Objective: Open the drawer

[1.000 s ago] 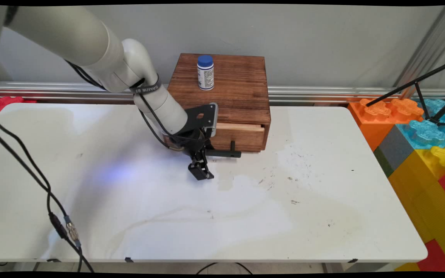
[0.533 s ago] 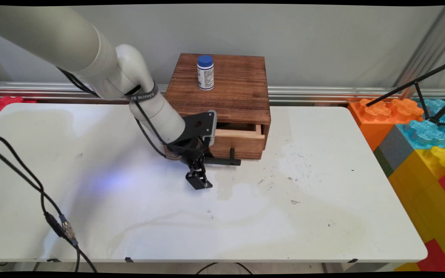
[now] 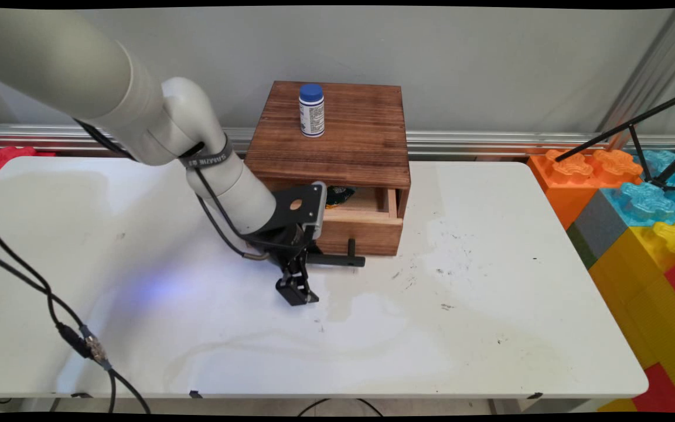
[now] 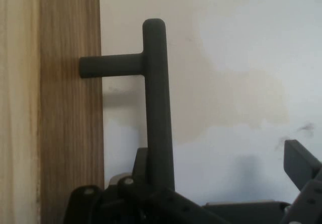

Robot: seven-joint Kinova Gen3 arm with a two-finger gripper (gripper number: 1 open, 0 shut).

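White bench (image 3: 490,328) against a grey wall carries one wooden box (image 3: 337,135) with one drawer (image 3: 367,225), partly pulled out. One blue-capped bottle (image 3: 312,110) stands upright on the box. Main view alone shows something dark green inside the drawer. Hand view alone shows the black handle (image 4: 157,103) close: bar parallel to drawer front. Claw (image 3: 308,264) at the handle's left end; it is open, not clamped.

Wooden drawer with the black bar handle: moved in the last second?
Yes. The wooden drawer has slid out toward the table's near side, away from the brown wooden box, which stayed put.
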